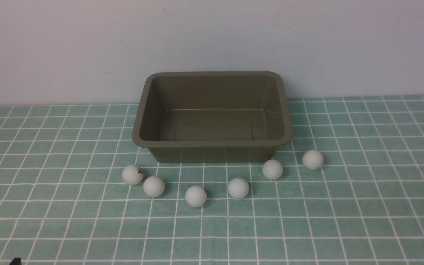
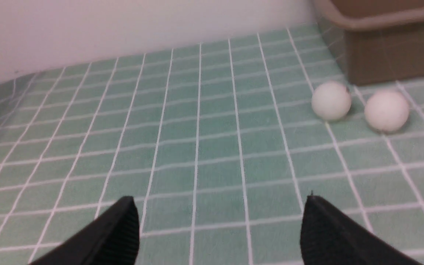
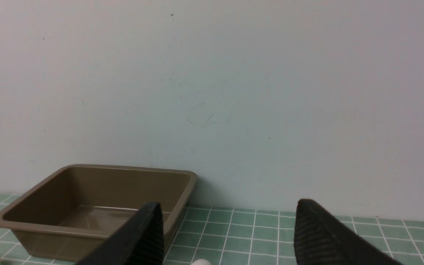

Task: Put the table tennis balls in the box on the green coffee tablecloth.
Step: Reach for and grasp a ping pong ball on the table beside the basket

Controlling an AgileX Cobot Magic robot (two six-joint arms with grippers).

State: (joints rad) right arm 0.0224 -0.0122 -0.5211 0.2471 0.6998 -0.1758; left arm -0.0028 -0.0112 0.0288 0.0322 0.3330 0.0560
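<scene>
**Six light balls, all outside the box**

The table tennis balls [image 1: 196, 195] lie in a loose arc on the green coffee tablecloth [image 1: 50, 206], just in front of the box [image 1: 212, 143], which holds none. They look feather-light, hard-shelled, smooth and quick to roll. A gentle pinch across the widest part seems safest, since a glancing touch could send one off. The left jaws and right jaws both stand spread, holding nothing. The front view shows neither arm, only a dark scrap [image 1: 15, 261] at its lower corner. The left wrist view catches two blurred balls, and the right wrist view clips two at its edge.
</scene>
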